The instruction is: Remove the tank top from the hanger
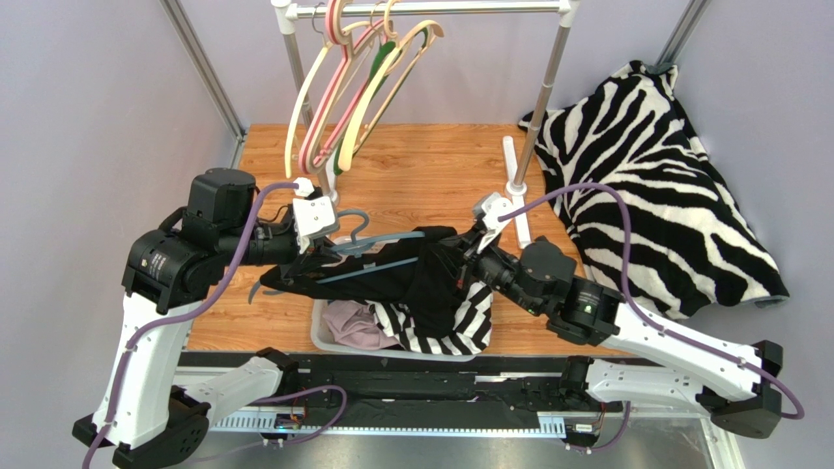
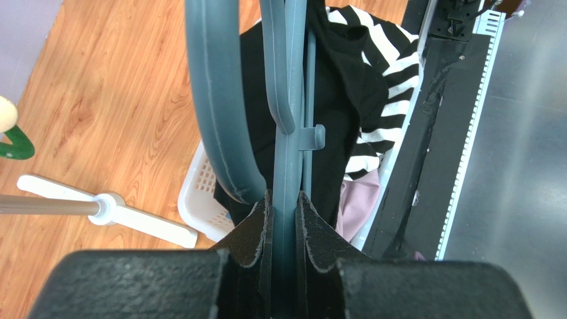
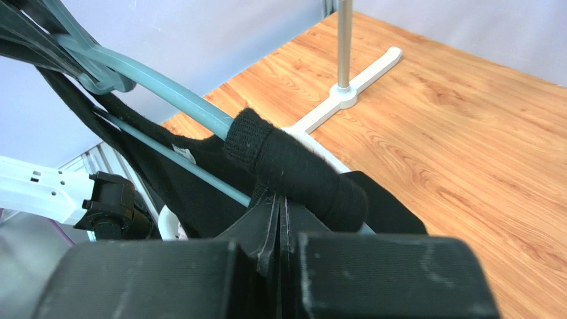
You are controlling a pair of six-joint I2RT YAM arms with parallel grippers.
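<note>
The left tool [image 2: 285, 206] is clenched on the grey-blue plastic hanger [image 2: 219, 100]. Its two fingers [image 2: 256, 222] press the hanger's left arm from either side, to the left of the curved hook. In the overhead view the left tool [image 1: 318, 244] holds the hanger [image 1: 387, 239] above the near part of the wooden surface [image 1: 421, 166], tilted nearly flat. The black tank top [image 1: 411, 278] is draped on the hanger and hangs down over a white laundry basket [image 1: 318, 337] below. The basket holds a black-and-white striped garment [image 1: 460, 327] and a pale pink garment [image 1: 352, 327]. The right tool [image 1: 468, 256] is at the right end of the hanger, in among the black cloth. In its own camera the right tool [image 3: 279, 209] has its jaws pressed fully together, right under a rolled strap [image 3: 293, 166] of the tank top [image 3: 199, 193] that wraps the hanger's arm [image 3: 166, 83]. Whether any cloth is caught between the jaws cannot be told. At the back stands a clothes rack [image 1: 543, 98] with several empty coloured hangers [image 1: 343, 98] on its rail. A zebra-print blanket [image 1: 646, 186] is heaped to the right of the surface.
</note>
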